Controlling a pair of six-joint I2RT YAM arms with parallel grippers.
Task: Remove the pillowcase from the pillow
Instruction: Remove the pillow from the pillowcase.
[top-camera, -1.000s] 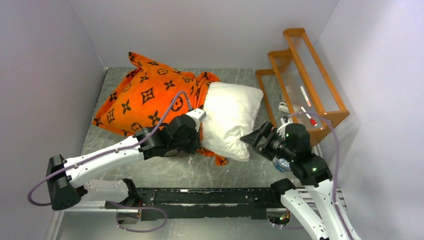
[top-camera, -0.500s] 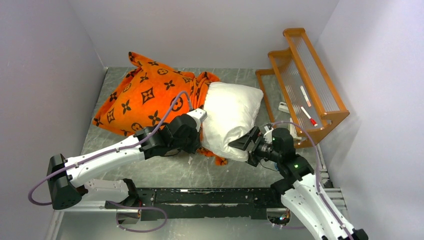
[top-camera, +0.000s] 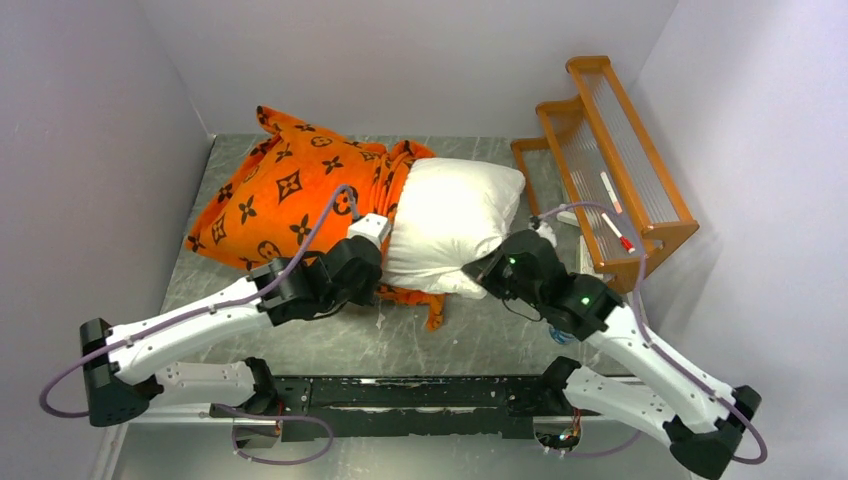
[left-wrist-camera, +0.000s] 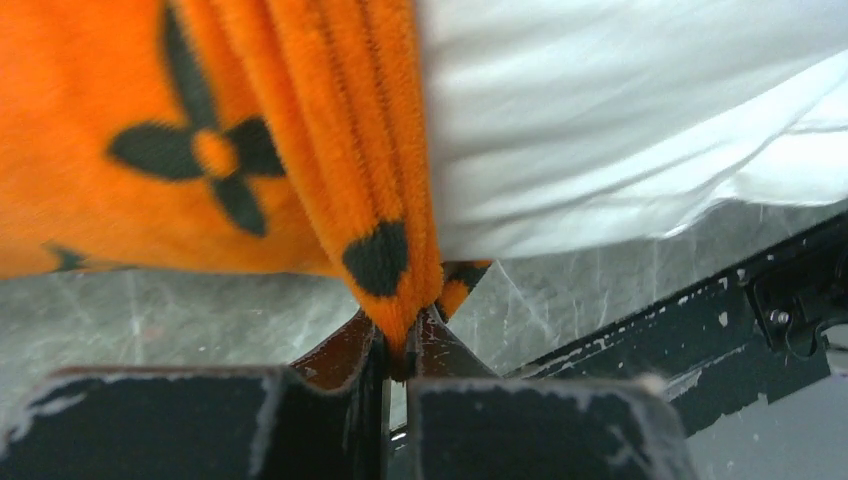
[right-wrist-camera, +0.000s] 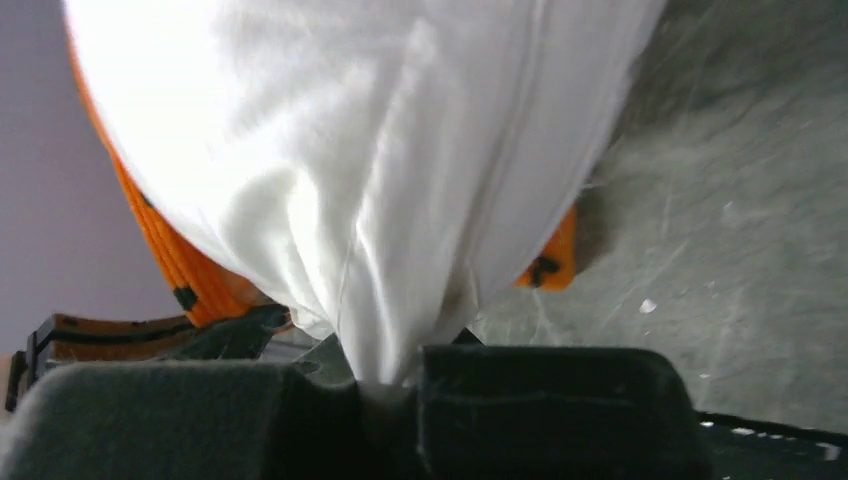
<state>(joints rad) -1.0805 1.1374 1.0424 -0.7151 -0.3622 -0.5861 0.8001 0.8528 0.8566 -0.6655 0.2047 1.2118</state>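
Note:
The orange pillowcase (top-camera: 290, 200) with dark brown motifs covers the left part of the white pillow (top-camera: 450, 215), whose right half sticks out bare. My left gripper (top-camera: 372, 285) is shut on the bunched open hem of the pillowcase (left-wrist-camera: 390, 270) at the pillow's near edge. At the pillow's near right corner my right gripper (top-camera: 475, 272) is shut on a pinch of the white pillow (right-wrist-camera: 380, 240) fabric, which puckers into the jaws. Both grips show plainly in the wrist views.
A wooden two-tier rack (top-camera: 610, 160) with small items stands at the right back of the grey table (top-camera: 330, 340). White walls close in on the left, back and right. The black base rail (top-camera: 400, 390) runs along the near edge.
My right arm shifted slightly left at the pillow's near right corner and its gripper closed on the white fabric. The left arm drew back slightly, still holding the orange hem.

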